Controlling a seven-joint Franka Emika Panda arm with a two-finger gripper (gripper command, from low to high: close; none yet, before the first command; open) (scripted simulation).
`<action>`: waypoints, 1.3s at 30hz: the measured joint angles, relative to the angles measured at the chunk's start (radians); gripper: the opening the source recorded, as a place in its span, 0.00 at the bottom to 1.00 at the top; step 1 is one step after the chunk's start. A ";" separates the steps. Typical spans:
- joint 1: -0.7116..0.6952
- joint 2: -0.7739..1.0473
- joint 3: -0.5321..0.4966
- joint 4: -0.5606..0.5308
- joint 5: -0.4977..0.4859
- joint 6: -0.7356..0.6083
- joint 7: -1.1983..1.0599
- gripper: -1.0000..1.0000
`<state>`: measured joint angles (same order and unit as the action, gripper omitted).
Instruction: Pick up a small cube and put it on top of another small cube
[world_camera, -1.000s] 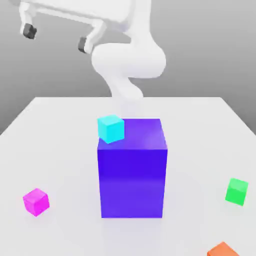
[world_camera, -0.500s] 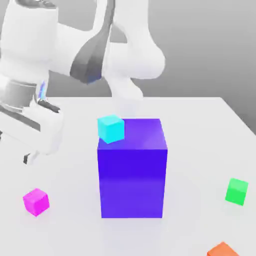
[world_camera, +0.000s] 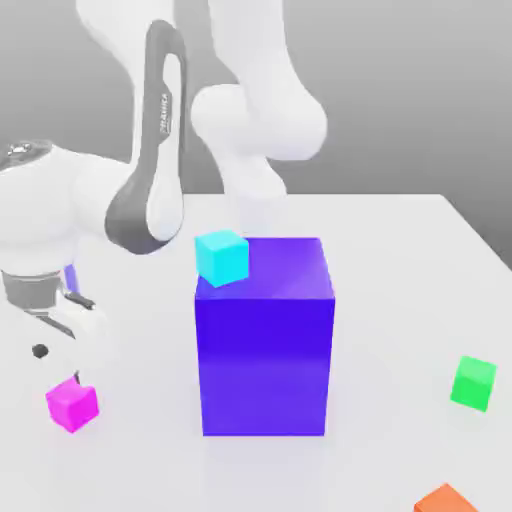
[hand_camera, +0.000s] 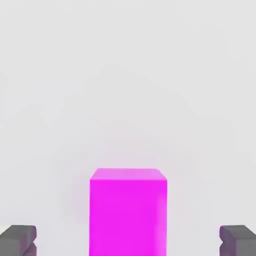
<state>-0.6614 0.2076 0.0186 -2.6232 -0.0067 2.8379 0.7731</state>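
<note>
The small magenta cube (world_camera: 72, 404) rests on the white table at the exterior view's left front. My gripper (world_camera: 58, 366) hangs just above it, open, with nothing held. In the hand view the magenta cube (hand_camera: 128, 210) sits between the two dark fingertips (hand_camera: 17, 240), which stand wide apart on either side without touching it. The small green cube (world_camera: 473, 383) lies on the table at the exterior view's right, far from the gripper.
A tall blue-violet block (world_camera: 265, 335) stands mid-table between the two cubes, with a small cyan cube (world_camera: 221, 256) on its top corner. An orange cube (world_camera: 445, 499) sits at the front right edge. The arm's links rise behind the block.
The arm has swung down from high at the back to the exterior view's left front, bringing the open gripper low over the magenta cube. No cube has moved.
</note>
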 joint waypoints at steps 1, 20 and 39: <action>-0.002 0.023 0.002 0.004 0.003 0.019 -0.002 0.50; -0.004 0.023 0.004 0.004 0.004 0.019 -0.002 0.00; 0.461 -0.210 0.231 0.103 -0.120 -0.103 0.978 0.00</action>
<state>-0.1999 -0.0029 0.2492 -2.5197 -0.1268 2.7349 1.7507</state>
